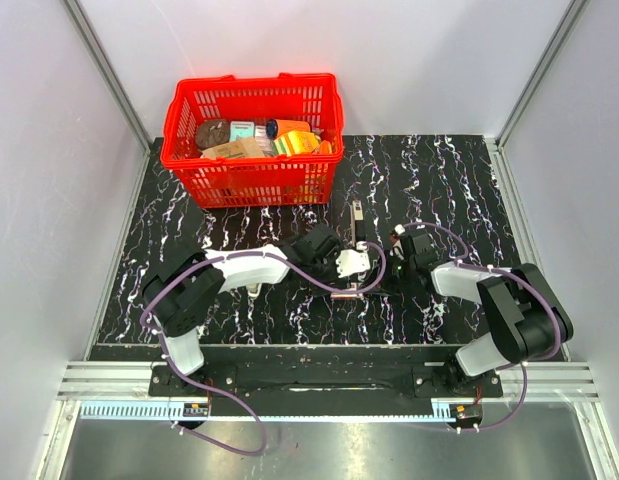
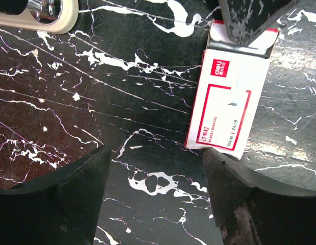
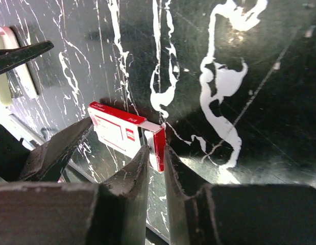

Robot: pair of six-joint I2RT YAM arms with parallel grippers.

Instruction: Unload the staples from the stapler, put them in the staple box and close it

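1. I see the right gripper (image 3: pixel 156 150) clamped on the flap of the small red-and-white cardboard staple box (image 2: pixel 226 109).
2. The left gripper (image 2: pixel 158 168) is spread wide, grasping nothing.
3. The slim silver-grey stapler (image 1: pixel 357 214), I think, lies mid-frame below the red plastic basket (image 1: pixel 251 182).

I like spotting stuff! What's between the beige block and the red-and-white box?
Nothing: the left wrist view shows only bare marbled table between beige block and box.
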